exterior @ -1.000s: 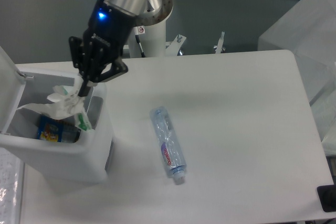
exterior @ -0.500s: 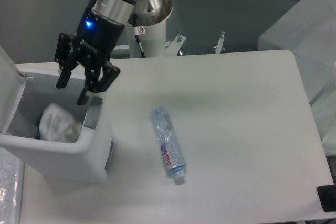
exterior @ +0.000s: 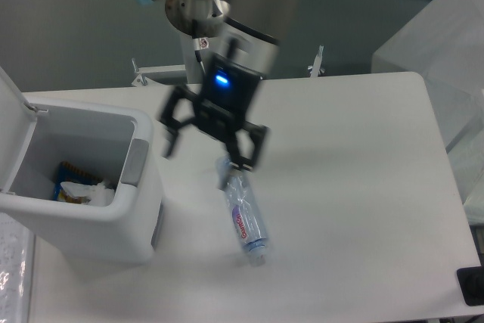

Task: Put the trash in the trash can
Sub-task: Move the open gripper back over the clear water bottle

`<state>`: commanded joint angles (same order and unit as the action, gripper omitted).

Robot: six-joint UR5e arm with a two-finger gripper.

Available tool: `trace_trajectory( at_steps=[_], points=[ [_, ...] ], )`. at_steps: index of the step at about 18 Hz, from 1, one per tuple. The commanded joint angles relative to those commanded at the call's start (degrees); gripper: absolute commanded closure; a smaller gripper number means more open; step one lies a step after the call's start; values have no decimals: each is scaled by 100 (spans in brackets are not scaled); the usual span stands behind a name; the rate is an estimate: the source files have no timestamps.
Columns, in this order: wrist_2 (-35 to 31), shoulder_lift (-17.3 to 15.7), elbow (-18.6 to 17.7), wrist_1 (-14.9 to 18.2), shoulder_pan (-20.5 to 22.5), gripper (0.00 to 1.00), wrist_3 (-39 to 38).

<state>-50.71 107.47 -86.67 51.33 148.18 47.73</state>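
A clear plastic bottle (exterior: 246, 215) with a pink-and-blue label lies on the white table, cap toward the front. My gripper (exterior: 204, 153) is open and empty, blurred with motion, just above and left of the bottle's far end. The white trash can (exterior: 83, 217) stands at the left with its lid up. The crumpled transparent wrapper (exterior: 85, 193) lies inside it, beside a blue-and-yellow snack packet (exterior: 68, 175).
The table's right part (exterior: 363, 187) carries nothing. A translucent box (exterior: 442, 43) stands beyond the table's right edge. A dark object (exterior: 473, 285) sits at the front right corner. The arm's base and metal brackets (exterior: 318, 62) are at the back edge.
The wrapper dropped from my gripper into the trash can. My gripper opened, then swung right from over the can to above the bottle's far end.
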Motion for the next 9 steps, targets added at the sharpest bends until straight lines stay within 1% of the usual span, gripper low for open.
trace_trajectory(
  at_steps=[3, 4, 5, 6, 7, 9],
  points=[
    [-44, 606, 237, 9, 36, 0, -18],
    [-131, 826, 290, 9, 45, 0, -26],
    [-262, 967, 334, 9, 45, 0, -44],
    [-507, 1038, 378, 17, 45, 0, -61],
    [-745, 1065, 440, 96, 27, 0, -88],
    [-940, 1179, 449, 114, -8, 0, -105]
  ],
)
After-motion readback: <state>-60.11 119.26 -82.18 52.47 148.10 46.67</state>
